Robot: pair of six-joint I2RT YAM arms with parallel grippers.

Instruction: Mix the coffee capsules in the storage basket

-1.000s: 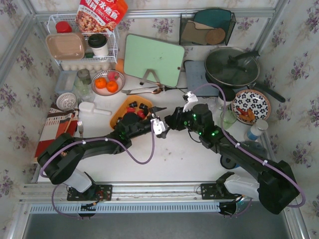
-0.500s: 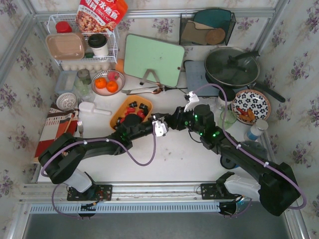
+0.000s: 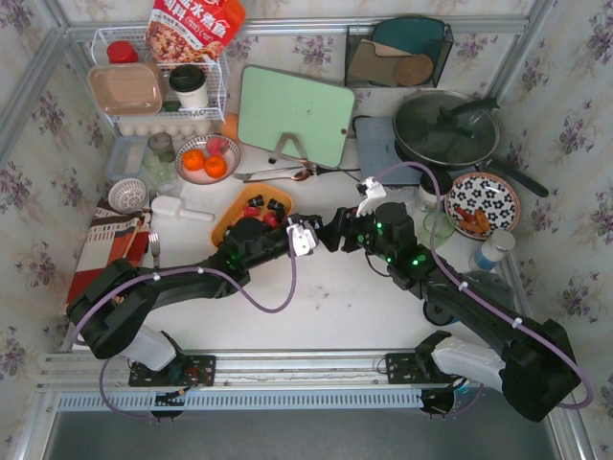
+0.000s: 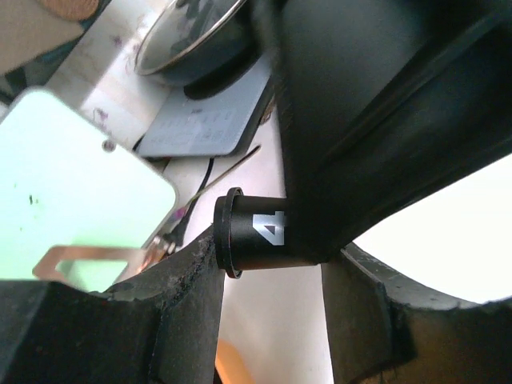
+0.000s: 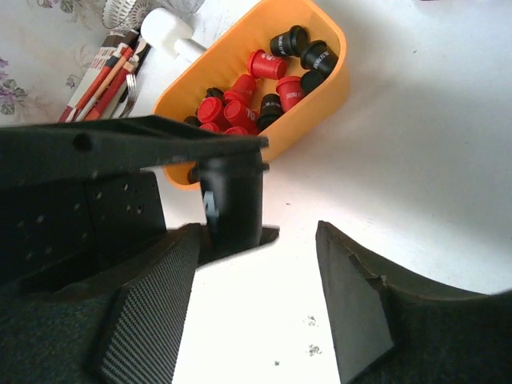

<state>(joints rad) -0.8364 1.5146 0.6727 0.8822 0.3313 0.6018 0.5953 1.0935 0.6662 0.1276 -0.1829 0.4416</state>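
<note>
1. State of the jaws. My left jaws are closed on one black capsule (image 4: 256, 232) marked "4". They clamp it end to end, with its rim against one finger. My right jaws stand apart around the same capsule. It sits near their left finger, and a wide gap separates it from the right finger. I cannot tell whether that left finger touches it.

2. Position. The capsule hangs over bare worktop (image 5: 416, 160), outside the basket (image 5: 308, 110). The basket lies just ahead of my right jaws, and behind my left jaws, under that wrist.

3. Hazards.
- An end-to-end grip gives little contact, so the capsule may pivot and slip. It would probably land on the worktop and roll away.
- My right fingers bracket the capsule. A skewed retreat could knock it loose or strike the left fingers.
- My left wrist is high over the basket. A careless swing down could catch its wall and spill the contents.

4. Containers.
- The basket holds red and black capsules (image 5: 240, 110). The reds cluster mid-basket and most blacks lie at the far end, so in my judgement the mix is incomplete.
- The bowl (image 3: 235, 158), well beyond both jaws, holds oranges (image 3: 194, 161).
- The pan (image 3: 522, 177) carries a lid (image 3: 442, 123), and its contents are not visible.
</note>
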